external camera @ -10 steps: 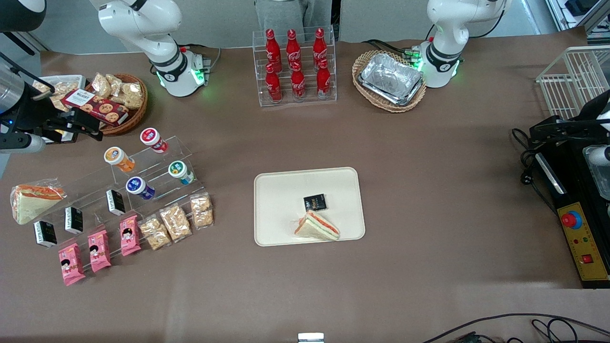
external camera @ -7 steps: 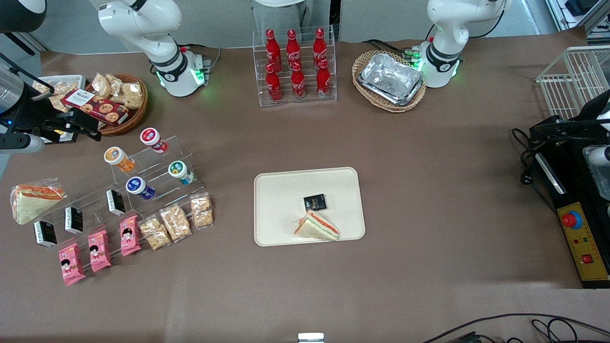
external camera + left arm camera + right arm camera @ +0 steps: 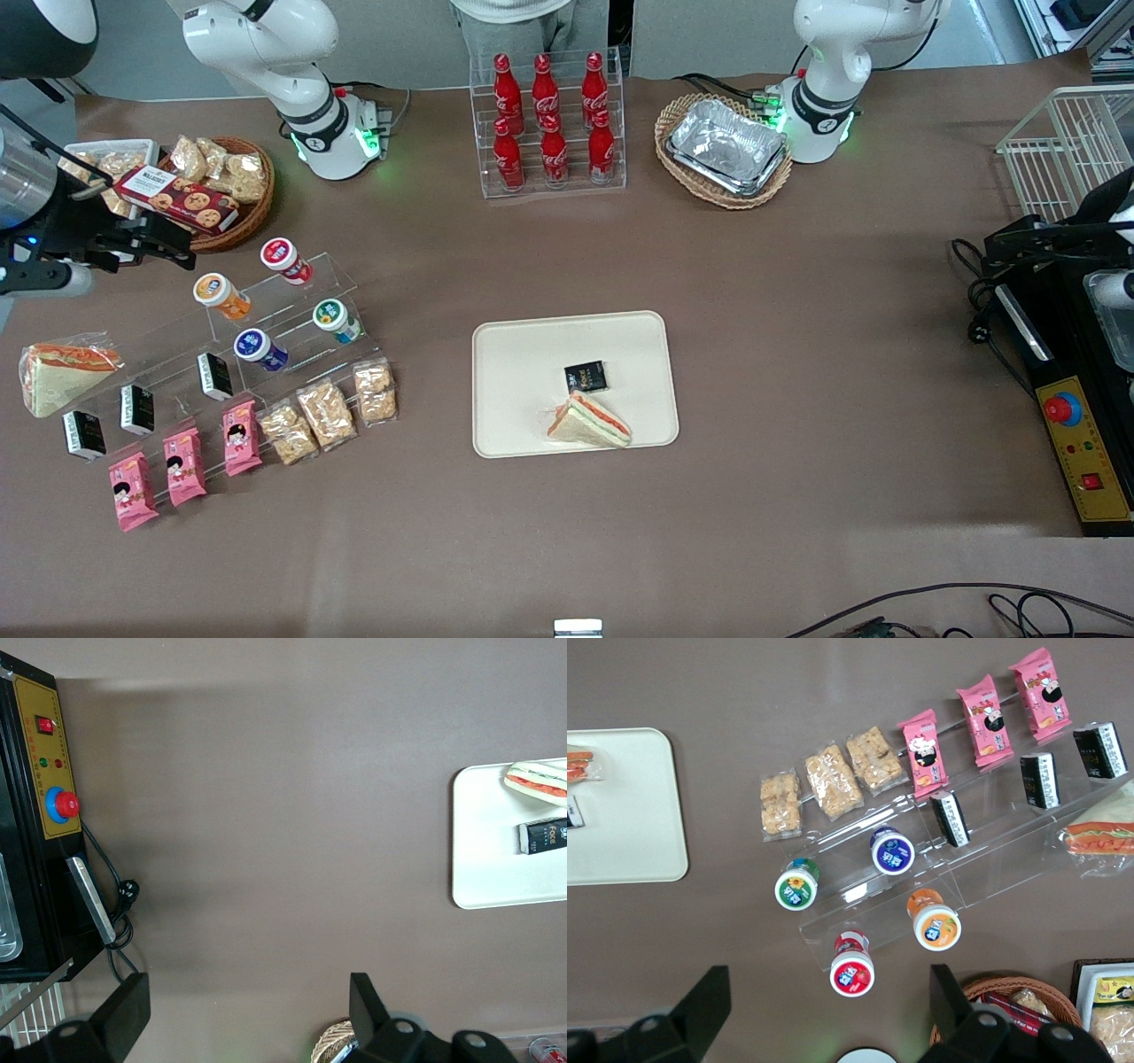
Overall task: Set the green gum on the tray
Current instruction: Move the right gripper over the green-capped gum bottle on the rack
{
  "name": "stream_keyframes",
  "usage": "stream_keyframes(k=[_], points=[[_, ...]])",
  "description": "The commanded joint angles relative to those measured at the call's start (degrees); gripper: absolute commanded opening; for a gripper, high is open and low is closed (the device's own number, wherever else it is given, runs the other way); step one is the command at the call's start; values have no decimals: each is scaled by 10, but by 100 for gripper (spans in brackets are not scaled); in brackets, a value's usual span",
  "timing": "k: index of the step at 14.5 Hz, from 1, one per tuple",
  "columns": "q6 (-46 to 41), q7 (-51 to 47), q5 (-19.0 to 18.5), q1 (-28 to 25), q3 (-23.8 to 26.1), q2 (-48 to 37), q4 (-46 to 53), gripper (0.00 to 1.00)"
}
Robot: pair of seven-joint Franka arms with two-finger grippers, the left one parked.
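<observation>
The small cylindrical green gum canister (image 3: pixel 337 320) (image 3: pixel 796 887), with a green-rimmed white round lid and a white and teal body, stands on a stepped clear acrylic display stand (image 3: pixel 275 328) (image 3: pixel 921 877) toward the working arm's end of the table. The same stand carries a blue-lidded canister (image 3: pixel 260 349) (image 3: pixel 892 851), an orange-lidded canister (image 3: pixel 221 295) (image 3: pixel 935 922) and a red-lidded canister (image 3: pixel 284 260) (image 3: pixel 852 967), each apart from the green gum. The large flat cream-beige rectangular tray (image 3: pixel 532 372) (image 3: pixel 629 815), with rounded corners and a low rim, lies on the brown table covering (image 3: pixel 797 354) near mid-table, well apart from the stand; it holds a wrapped triangular sandwich (image 3: pixel 588 421) and a small glossy black packet (image 3: pixel 586 377). The black two-finger gripper (image 3: pixel 164 241) (image 3: pixel 828 1014) hangs above the table just beside a round wicker basket of wrapped biscuits (image 3: pixel 217 190), farther from the front camera than the stand. Its fingers stand wide apart, clasping and touching nothing.
</observation>
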State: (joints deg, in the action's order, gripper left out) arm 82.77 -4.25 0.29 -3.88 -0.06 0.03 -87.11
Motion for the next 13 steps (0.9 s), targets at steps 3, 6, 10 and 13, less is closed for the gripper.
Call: stream_keyframes(k=[3, 6, 10, 13], points=[[48, -7, -6, -5, 28, 5, -19, 100], [80, -6, -4, -5, 29, 5, -49, 100], [116, -5, 3, -5, 36, 0, -97, 100], [171, -1, 16, -4, 36, -24, -168, 100]])
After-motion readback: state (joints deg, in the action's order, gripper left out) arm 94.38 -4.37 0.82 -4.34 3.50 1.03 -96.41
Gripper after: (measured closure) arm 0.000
